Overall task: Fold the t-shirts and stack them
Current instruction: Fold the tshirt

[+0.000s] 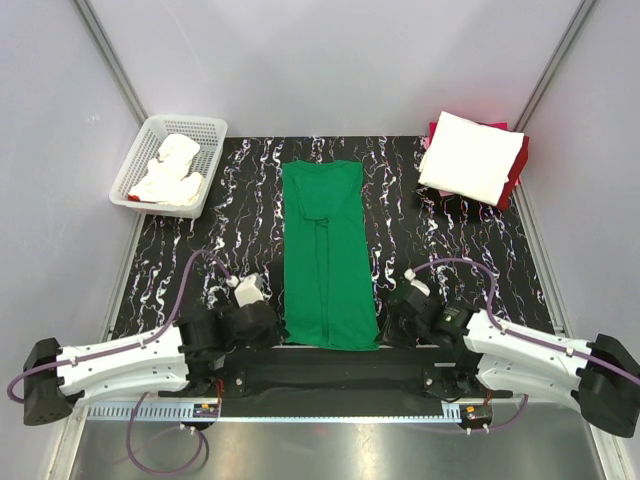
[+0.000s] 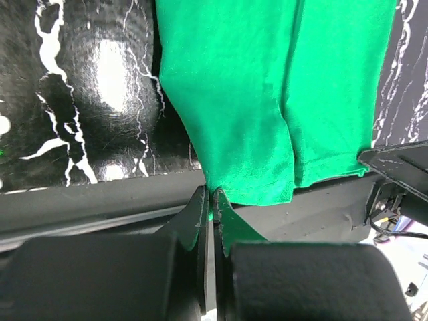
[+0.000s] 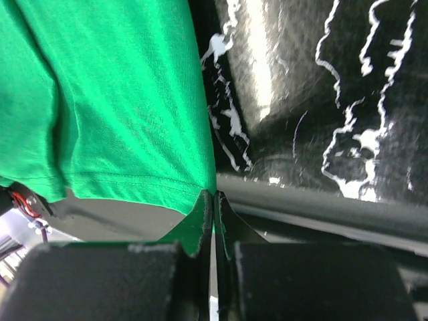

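Left gripper (image 2: 212, 200) is pinched tight on the near left corner of the green t-shirt (image 1: 325, 255). The right gripper (image 3: 212, 200) is doing the same on the near right corner, jaws closed with just a sliver of hem between them. Shirt's lying in the middle of the black marbled mat (image 1: 230, 230), folded into a long narrow strip running away from the arms, with the hem end just over the mat's near edge. It's thin, floppy knit and looks basically weightless, so I'd guess it sags and twists if only one corner gets lifted. Both hem corners together seems like the right hold. Far right corner has a folded white t-shirt (image 1: 470, 155) sitting on a red t-shirt (image 1: 517, 172). Far left, the white mesh basket (image 1: 135, 170) has some white cloth (image 1: 172, 172) crumpled in it.
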You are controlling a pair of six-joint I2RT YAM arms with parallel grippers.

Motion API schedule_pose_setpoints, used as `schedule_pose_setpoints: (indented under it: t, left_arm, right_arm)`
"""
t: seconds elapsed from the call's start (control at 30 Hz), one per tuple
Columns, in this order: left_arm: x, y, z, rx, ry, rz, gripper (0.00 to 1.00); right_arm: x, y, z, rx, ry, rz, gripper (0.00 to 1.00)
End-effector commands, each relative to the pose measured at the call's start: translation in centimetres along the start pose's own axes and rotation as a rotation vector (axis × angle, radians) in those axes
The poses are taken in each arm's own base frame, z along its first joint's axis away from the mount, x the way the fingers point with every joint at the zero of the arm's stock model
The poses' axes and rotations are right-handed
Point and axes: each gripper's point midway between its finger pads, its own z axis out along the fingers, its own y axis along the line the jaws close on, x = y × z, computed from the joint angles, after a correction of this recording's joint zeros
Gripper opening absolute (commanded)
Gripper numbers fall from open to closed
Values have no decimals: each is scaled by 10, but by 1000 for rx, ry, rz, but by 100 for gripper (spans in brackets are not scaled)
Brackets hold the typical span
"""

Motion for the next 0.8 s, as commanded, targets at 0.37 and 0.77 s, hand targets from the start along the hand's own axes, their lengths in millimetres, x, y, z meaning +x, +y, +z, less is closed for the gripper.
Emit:
schedule_pose_setpoints:
  t: [0.37, 0.77]
  left_arm:
    - [-87, -51, -48, -34, -191, 133, 7]
    - [-190, -73, -9, -90, -232, 192, 6]
  right_arm:
    - [-85, 81, -76, 9, -245, -146, 0]
    - [-209, 106, -56, 97, -344, -239, 0]
